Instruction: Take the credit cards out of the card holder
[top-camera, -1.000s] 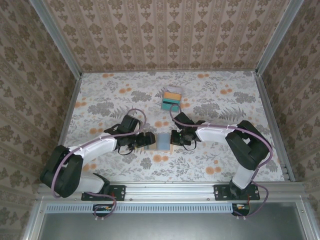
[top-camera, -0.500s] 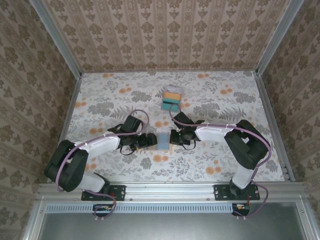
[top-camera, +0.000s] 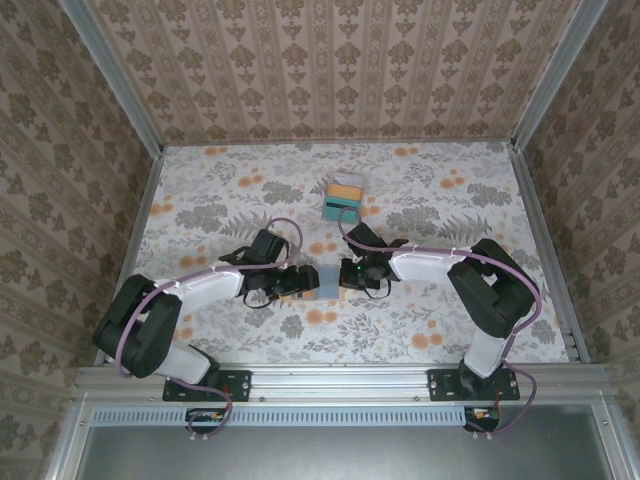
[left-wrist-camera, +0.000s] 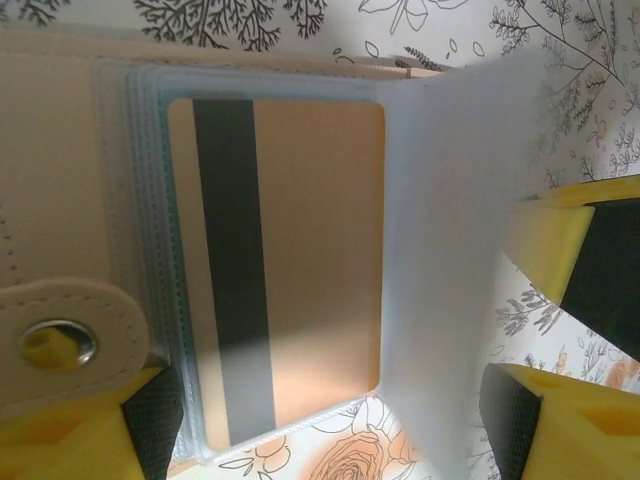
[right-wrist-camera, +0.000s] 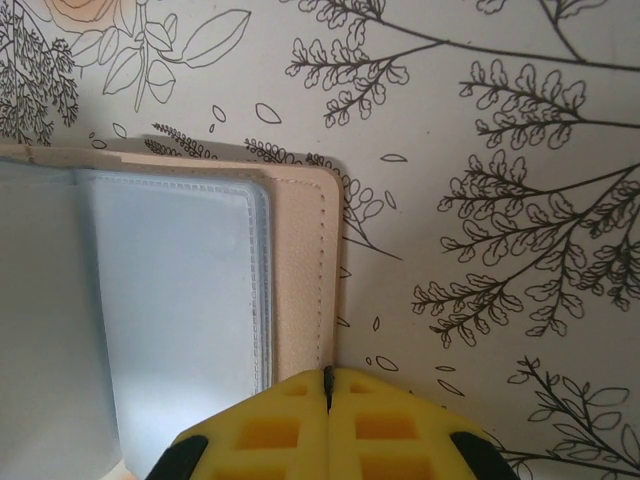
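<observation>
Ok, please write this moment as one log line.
left gripper: open, over sleeved card | right gripper: shut, at holder edge | holder: open | card stack: beyond holder

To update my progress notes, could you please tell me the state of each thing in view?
card holder: open, flat on the table.
orange card: still inside the holder.
stacked cards: out, on the table.
left gripper: open.
right gripper: shut, at holder's edge.

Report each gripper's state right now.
Left gripper: open, over the card holder.
Right gripper: shut, at the card holder's edge.
</observation>
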